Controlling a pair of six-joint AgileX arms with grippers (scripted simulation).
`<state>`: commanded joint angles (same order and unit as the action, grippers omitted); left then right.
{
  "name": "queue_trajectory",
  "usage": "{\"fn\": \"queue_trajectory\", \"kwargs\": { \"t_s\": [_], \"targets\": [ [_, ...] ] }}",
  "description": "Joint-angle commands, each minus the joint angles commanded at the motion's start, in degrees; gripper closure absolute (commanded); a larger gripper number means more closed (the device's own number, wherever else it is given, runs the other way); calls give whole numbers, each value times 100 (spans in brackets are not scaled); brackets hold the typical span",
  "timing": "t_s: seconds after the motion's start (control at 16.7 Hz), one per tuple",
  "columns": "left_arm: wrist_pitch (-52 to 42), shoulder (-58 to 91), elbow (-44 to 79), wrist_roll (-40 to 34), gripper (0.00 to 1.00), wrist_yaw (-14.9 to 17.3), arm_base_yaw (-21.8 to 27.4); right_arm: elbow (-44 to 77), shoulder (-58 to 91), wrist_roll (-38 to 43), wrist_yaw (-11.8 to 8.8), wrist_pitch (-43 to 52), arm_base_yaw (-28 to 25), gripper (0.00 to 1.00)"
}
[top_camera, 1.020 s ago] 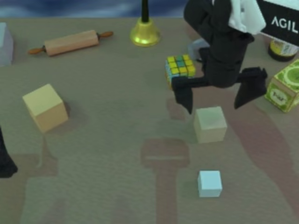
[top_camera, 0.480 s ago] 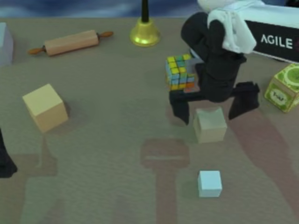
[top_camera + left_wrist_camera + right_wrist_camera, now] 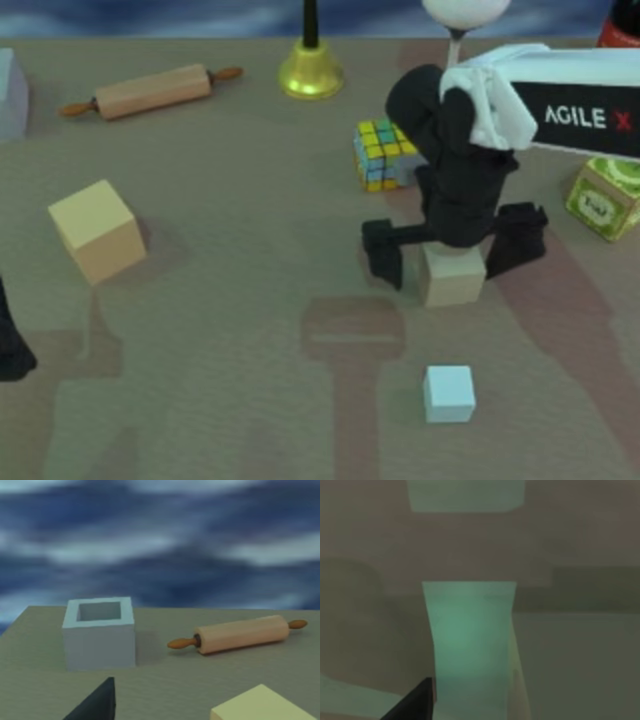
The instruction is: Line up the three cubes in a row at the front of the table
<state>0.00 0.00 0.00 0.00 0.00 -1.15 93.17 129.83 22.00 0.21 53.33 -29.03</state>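
Since the earlier frames the right end effector (image 3: pixel 455 252) has come down from above and behind the beige cube (image 3: pixel 452 279) to sit directly over it, fingers spread wide, one finger (image 3: pixel 384 253) to the cube's left and the other on its right. Whether either finger touches the cube cannot be confirmed from the top view; a gap appears to remain on both sides. Cube position is unchanged on the desk (image 3: pixel 250 200).

Pale blue cube (image 3: pixel 448 393): in front of the right end effector, well apart from it. Yellowish-tan cube (image 3: pixel 97 230): far to its left, near the parked left end effector (image 3: pixel 12 345) at the desk's left edge; that one's finger state cannot be told.

Puzzle cube (image 3: pixel 381 154) stands just behind the right end effector, green box (image 3: pixel 605 197) to its right. Bell (image 3: pixel 310 70) and rolling pin (image 3: pixel 150 91) lie behind, to the left.
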Motion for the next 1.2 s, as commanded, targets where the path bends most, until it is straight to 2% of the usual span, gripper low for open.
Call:
{"fn": "queue_trajectory", "kwargs": {
  "t_s": [0.78,1.2],
  "targets": [
    [0,0,0,0,0,0,0,0,0,0,0,0,0,98],
    [0,0,0,0,0,0,0,0,0,0,0,0,0,100]
  ]
}}
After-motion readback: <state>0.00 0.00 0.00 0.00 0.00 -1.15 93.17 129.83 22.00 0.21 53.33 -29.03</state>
